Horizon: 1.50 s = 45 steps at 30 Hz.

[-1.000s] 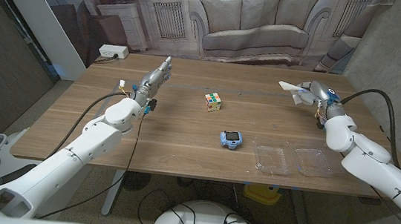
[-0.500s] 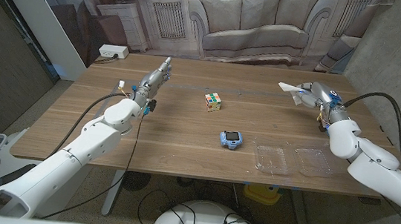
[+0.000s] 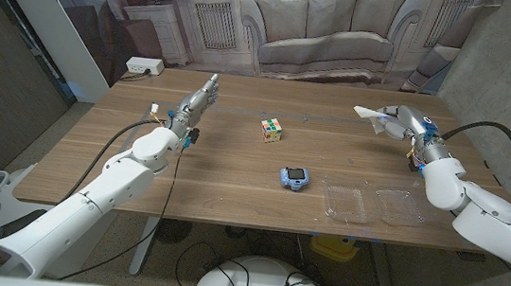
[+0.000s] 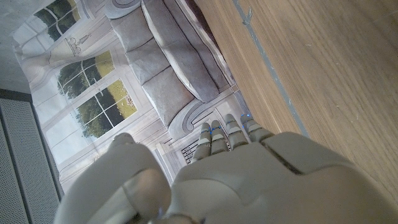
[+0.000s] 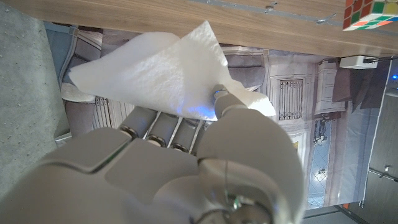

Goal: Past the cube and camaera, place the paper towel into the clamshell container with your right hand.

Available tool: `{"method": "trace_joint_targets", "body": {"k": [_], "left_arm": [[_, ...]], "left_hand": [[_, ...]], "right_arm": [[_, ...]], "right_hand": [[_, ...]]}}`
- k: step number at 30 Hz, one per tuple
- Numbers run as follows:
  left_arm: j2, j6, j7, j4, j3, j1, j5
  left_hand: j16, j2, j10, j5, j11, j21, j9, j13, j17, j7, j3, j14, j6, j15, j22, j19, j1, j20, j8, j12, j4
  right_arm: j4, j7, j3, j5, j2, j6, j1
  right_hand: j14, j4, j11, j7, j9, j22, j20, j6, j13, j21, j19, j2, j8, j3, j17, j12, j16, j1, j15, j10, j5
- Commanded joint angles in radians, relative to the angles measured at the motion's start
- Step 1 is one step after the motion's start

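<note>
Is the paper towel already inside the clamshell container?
No, the right hand holds the paper towel up, far behind the open clamshell container.

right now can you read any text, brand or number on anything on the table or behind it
No text is readable in any view.
The toy camera shows a small screen, but any marking is too small to read.
The cube shows only coloured squares.
The white box at the table's far left corner shows no legible label.

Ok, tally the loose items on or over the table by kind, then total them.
Cube: 1
Camera: 1
Clamshell container: 1
Paper towel, held by the right robot hand: 1
Total: 4
</note>
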Motion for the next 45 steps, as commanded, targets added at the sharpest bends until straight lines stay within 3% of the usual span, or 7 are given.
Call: {"method": "trace_joint_targets", "body": {"k": [1, 22, 45], "left_arm": [[-0.012, -0.003, -0.013, 0.016, 0.015, -0.017, 0.004], [-0.014, 0.017, -0.019, 0.019, 0.027, -0.044, 0.014], [-0.025, 0.041, -0.017, 0.029, 0.045, -0.081, 0.03]], "left_hand": [[0.001, 0.006, 0.007, 0.0, 0.003, 0.001, 0.002, 0.005, 0.004, -0.001, -0.006, 0.008, 0.009, 0.001, 0.002, 0.0, 0.001, -0.001, -0.002, 0.002, 0.003], [0.0, 0.007, 0.01, 0.0, 0.002, 0.001, 0.002, 0.005, 0.004, 0.0, -0.009, 0.008, 0.01, 0.003, 0.002, -0.001, 0.003, -0.001, -0.002, 0.002, 0.003], [0.0, 0.009, 0.009, 0.0, 0.0, 0.0, 0.002, 0.005, 0.004, 0.0, -0.014, 0.009, 0.008, 0.002, 0.002, -0.001, 0.004, 0.0, -0.003, 0.001, 0.003]], "right_arm": [[-0.033, -0.021, 0.032, 0.006, -0.038, 0.035, -0.055], [-0.064, -0.061, 0.102, 0.025, -0.101, 0.119, -0.163], [-0.097, -0.102, 0.184, 0.004, -0.148, 0.136, -0.291]], "right_hand": [[-0.006, -0.002, -0.003, -0.001, 0.003, -0.001, -0.129, 0.009, 0.005, 0.006, -0.008, -0.002, -0.003, 0.01, 0.003, -0.006, -0.002, 0.001, -0.125, 0.003, -0.002], [-0.003, -0.005, -0.01, -0.004, 0.004, -0.004, -0.128, 0.032, 0.006, 0.007, -0.015, -0.004, -0.001, 0.011, 0.004, -0.005, -0.002, 0.002, -0.126, 0.022, -0.001], [-0.001, -0.011, -0.016, -0.005, 0.004, -0.006, -0.127, 0.046, 0.006, 0.012, -0.016, -0.007, -0.006, 0.01, 0.003, -0.008, -0.004, 0.003, -0.126, 0.039, 0.0]]}}
